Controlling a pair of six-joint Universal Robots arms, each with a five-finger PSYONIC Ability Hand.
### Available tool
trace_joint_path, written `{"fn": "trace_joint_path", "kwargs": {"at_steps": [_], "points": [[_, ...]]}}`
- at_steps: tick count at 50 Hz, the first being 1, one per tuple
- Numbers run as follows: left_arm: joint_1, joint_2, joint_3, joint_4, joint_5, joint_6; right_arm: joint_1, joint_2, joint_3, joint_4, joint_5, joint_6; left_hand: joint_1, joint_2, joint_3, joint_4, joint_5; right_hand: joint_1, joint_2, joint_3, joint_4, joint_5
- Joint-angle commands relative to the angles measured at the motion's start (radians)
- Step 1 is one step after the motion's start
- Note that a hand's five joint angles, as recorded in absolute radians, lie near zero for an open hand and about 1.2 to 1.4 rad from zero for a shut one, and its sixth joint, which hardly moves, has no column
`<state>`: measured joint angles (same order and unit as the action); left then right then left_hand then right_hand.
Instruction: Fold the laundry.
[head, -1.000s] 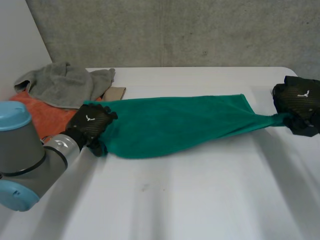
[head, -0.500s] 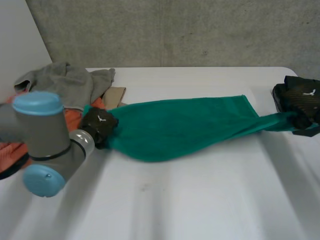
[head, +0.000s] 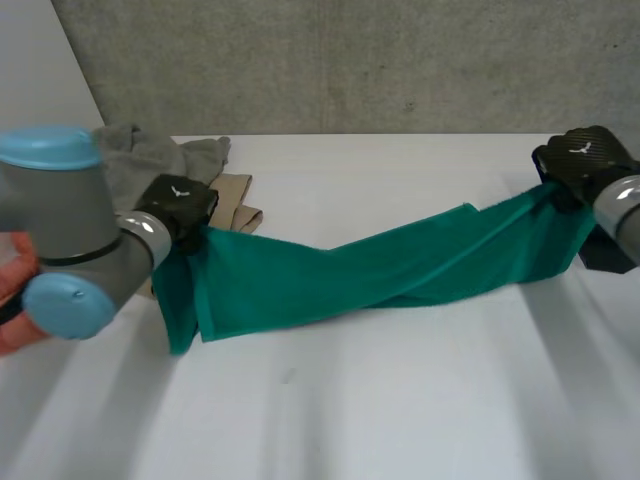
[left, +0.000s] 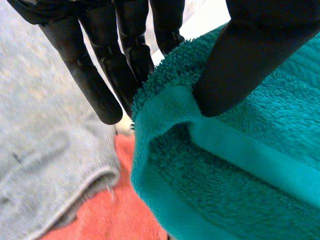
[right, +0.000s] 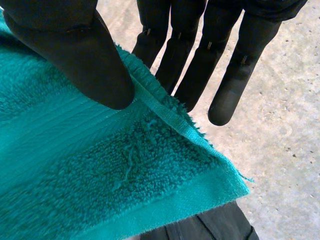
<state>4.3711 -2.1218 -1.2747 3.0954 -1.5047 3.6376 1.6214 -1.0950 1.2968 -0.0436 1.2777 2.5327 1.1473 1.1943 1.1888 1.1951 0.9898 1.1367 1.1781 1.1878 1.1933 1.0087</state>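
My left hand (head: 180, 205) and right hand (head: 580, 160) hold a green towel (head: 380, 270) stretched above the white table (head: 400, 420), one hand at each end. In the left wrist view, my thumb (left: 255, 55) presses the towel's hemmed edge against my straight fingers (left: 95, 75), pinching it, and a flap hangs below that hand. In the right wrist view, my other thumb (right: 75, 55) clamps the hem near a corner against the fingers (right: 200, 70) behind it. The towel runs twisted between the hands, sagging in the middle close to the tabletop; I cannot tell whether it touches. Beside my left hand, at the table's far left corner, lie a grey cloth (head: 130, 160), an orange cloth (head: 12, 300) and a beige cloth (head: 235, 200). A concrete wall (head: 350, 60) stands behind the table
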Motion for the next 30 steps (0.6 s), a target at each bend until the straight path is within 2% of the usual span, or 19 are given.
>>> {"fn": "trace_joint_path", "kwargs": {"at_steps": [1,2,5,6,8,15,18,22,25,30], "points": [[0.002,-0.262,0.264,-0.001,-0.074,0.033,0.084,0.159,-0.070,-0.188,0.150,0.066,0.074,0.027,0.032,0.026,0.057,0.260,0.218,0.209,0.203,0.213],[-0.001,-0.292,0.303,0.000,-0.080,0.035,0.095,0.173,-0.070,-0.217,0.169,0.070,-0.125,-0.171,-0.166,-0.172,-0.142,0.260,0.218,0.209,0.203,0.213],[-0.005,-0.329,0.362,-0.004,-0.086,0.039,0.112,0.182,-0.068,-0.255,0.192,0.077,-0.510,-0.557,-0.551,-0.558,-0.527,0.260,0.218,0.209,0.203,0.213],[-0.010,-0.346,0.388,-0.007,-0.092,0.044,0.124,0.188,-0.063,-0.277,0.204,0.080,-0.779,-0.825,-0.820,-0.826,-0.796,0.260,0.218,0.209,0.203,0.213],[-0.018,-0.349,0.403,-0.015,-0.106,0.049,0.135,0.193,-0.059,-0.289,0.215,0.078,-0.973,-1.020,-1.014,-1.021,-0.990,0.260,0.218,0.209,0.203,0.213],[-0.035,-0.212,0.272,-0.060,-0.161,0.050,0.164,0.182,-0.014,-0.283,0.236,0.081,-0.973,-1.020,-1.014,-1.021,-0.990,0.260,0.218,0.209,0.203,0.213],[-0.050,-0.100,0.129,-0.057,-0.143,0.050,0.161,0.156,0.009,-0.276,0.232,0.078,-0.973,-1.020,-1.014,-1.021,-0.990,0.260,0.218,0.209,0.203,0.213],[-0.065,0.006,-0.055,-0.037,-0.088,0.055,0.149,0.121,0.032,-0.249,0.223,0.078,-0.785,-0.832,-0.826,-0.832,-0.802,0.260,0.218,0.209,0.203,0.213],[-0.065,0.043,-0.161,-0.011,-0.037,0.050,0.141,0.103,0.050,-0.225,0.206,0.078,-0.602,-0.649,-0.644,-0.650,-0.620,0.260,0.218,0.209,0.203,0.213],[-0.059,0.037,-0.229,0.011,0.011,0.050,0.129,0.087,0.075,-0.208,0.175,0.077,-0.590,-0.637,-0.632,-0.638,-0.607,0.260,0.218,0.209,0.203,0.213]]}}
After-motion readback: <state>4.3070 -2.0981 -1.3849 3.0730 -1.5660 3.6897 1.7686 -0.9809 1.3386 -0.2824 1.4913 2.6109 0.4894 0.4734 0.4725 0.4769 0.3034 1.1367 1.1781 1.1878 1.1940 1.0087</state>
